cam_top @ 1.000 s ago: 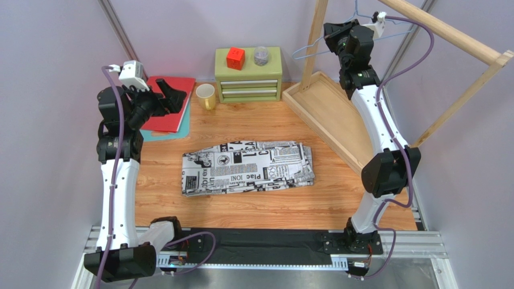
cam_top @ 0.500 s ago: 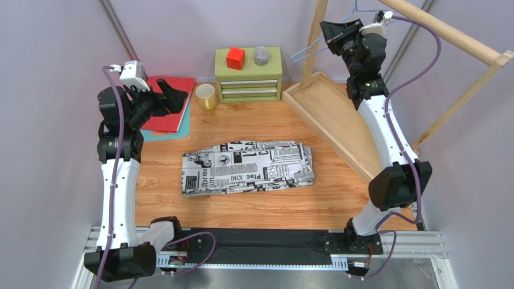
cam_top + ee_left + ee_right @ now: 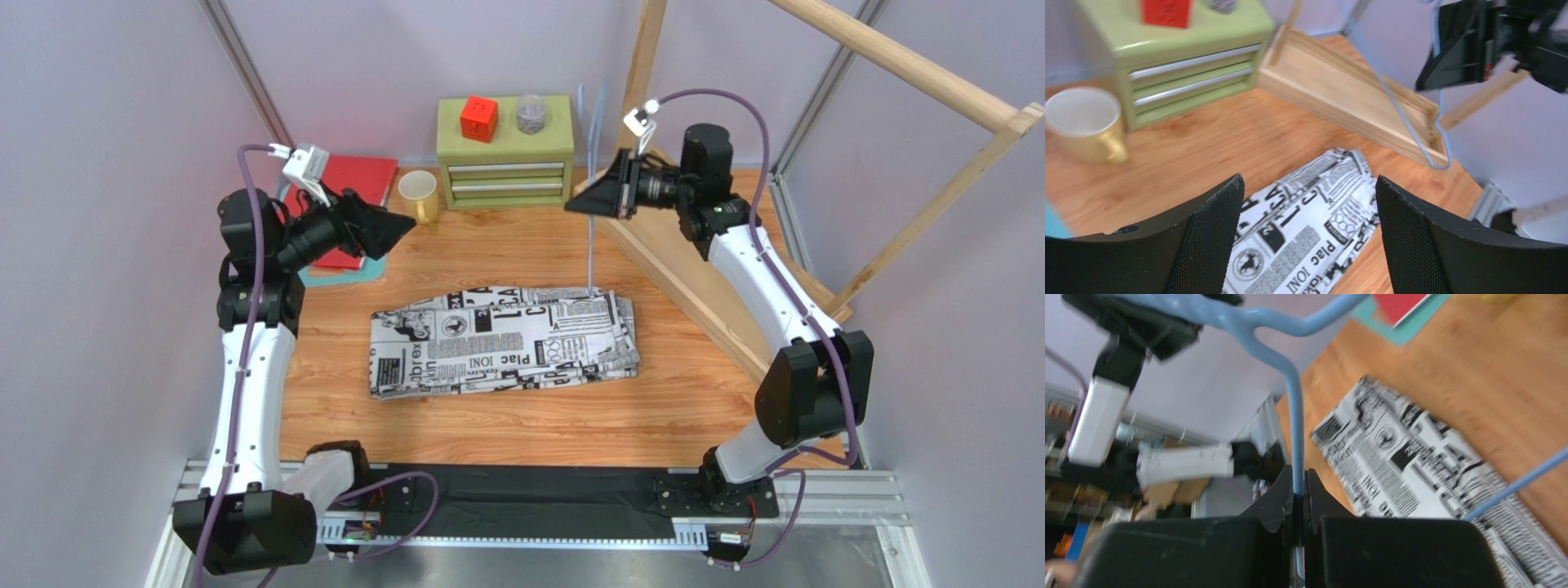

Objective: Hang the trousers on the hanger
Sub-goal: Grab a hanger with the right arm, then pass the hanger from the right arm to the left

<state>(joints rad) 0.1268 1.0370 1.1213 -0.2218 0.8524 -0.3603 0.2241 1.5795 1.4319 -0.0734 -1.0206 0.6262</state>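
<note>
Nearest me, a bare strip of tabletop (image 3: 491, 423) runs between the near edge and the trousers (image 3: 503, 339), which lie folded into a long flat rectangle mid-table, with open wood on every side. Their right end sits near the slanted wooden base tray of the rack (image 3: 662, 233) without touching it. Above their far right corner the right claw (image 3: 574, 208) is clamped on the hanger (image 3: 591, 245). From overhead the hanger is only a thin vertical line, and I cannot tell whether its lower end meets the cloth. The right wrist camera shows what the overhead one hides: both fingers pinched tight on the blue wire just below a bend. The left wrist camera shows the wire's lower loop against the tray. Over the left side the left claw (image 3: 405, 227) hangs in the air with its fingers spread wide around nothing, pointing toward the trousers. Beyond it lie a red book (image 3: 362, 178) and a yellow mug (image 3: 418, 196). A green drawer chest (image 3: 504, 153) carrying a red cube (image 3: 478, 119) stands against the far edge.
</note>
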